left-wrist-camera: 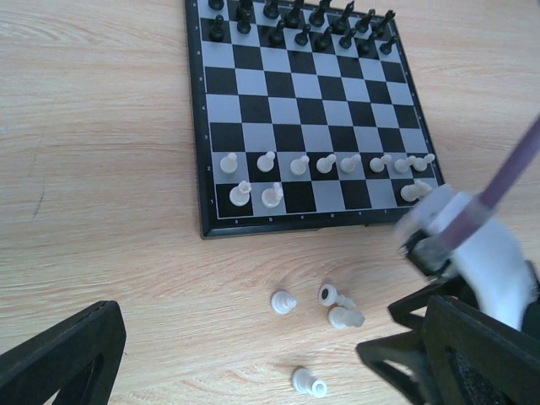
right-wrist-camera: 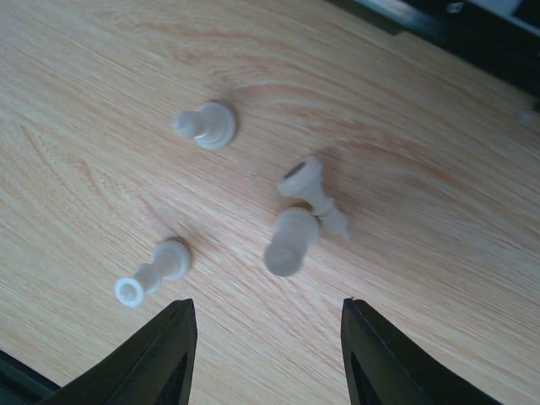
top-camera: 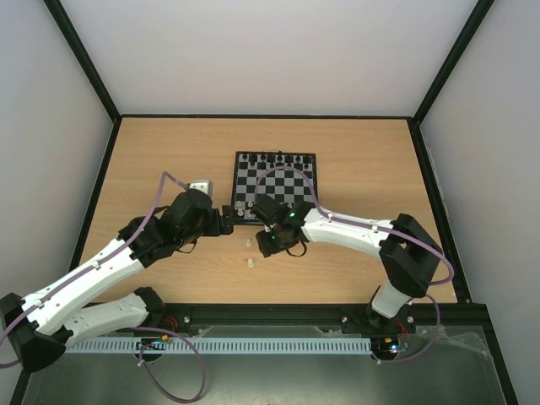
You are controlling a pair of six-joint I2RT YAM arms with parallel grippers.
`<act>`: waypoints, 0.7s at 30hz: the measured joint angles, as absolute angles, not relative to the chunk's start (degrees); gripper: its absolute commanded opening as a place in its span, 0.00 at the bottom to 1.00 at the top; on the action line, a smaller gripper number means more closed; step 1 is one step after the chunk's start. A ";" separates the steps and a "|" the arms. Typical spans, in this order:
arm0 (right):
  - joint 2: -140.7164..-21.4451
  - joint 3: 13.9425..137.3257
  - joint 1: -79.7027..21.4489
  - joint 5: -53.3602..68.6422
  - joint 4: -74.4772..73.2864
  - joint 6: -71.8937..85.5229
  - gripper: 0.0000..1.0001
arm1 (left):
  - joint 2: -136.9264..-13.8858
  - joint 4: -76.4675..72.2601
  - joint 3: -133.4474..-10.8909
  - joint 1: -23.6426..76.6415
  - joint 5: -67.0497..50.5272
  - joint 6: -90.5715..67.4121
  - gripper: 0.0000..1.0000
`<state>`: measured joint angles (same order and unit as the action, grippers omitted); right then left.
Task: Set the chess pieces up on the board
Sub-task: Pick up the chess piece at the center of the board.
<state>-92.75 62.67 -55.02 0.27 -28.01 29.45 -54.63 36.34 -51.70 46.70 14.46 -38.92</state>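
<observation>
wood-grain table (right-wrist-camera: pixel 93 76) — four tiny cream chess pieces (right-wrist-camera: pixel 291 245), scattered

in the overhead view the right arm (top-camera: pixel 337 226) covers the near edge of the board (top-camera: pixel 274 173) and hides most of its near rows. the loose chess pieces (top-camera: pixel 251 262) on the worktop (top-camera: pixel 169 152) are too small to tell apart. in the left wrist view that arm is a blur over the board's near right corner, and the top edge cuts the far row of black pieces (left-wrist-camera: pixel 295 17). the right gripper (right-wrist-camera: pixel 268 308) fingers (right-wrist-camera: pixel 160 354) are in view at the lower right.
</observation>
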 measured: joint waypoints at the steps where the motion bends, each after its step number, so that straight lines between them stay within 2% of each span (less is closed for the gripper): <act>1: -93.91 63.44 -55.94 -0.40 -28.14 30.02 0.46 | -54.15 36.34 -51.66 46.70 14.39 -38.96 0.99; 13: -100.44 68.05 -57.39 -4.54 -28.80 32.84 0.32 | -50.54 36.88 -51.24 46.70 14.61 -38.96 0.99; 21: -102.00 68.47 -57.41 -5.06 -29.47 33.08 0.30 | -50.54 37.26 -50.57 46.70 15.05 -38.92 0.99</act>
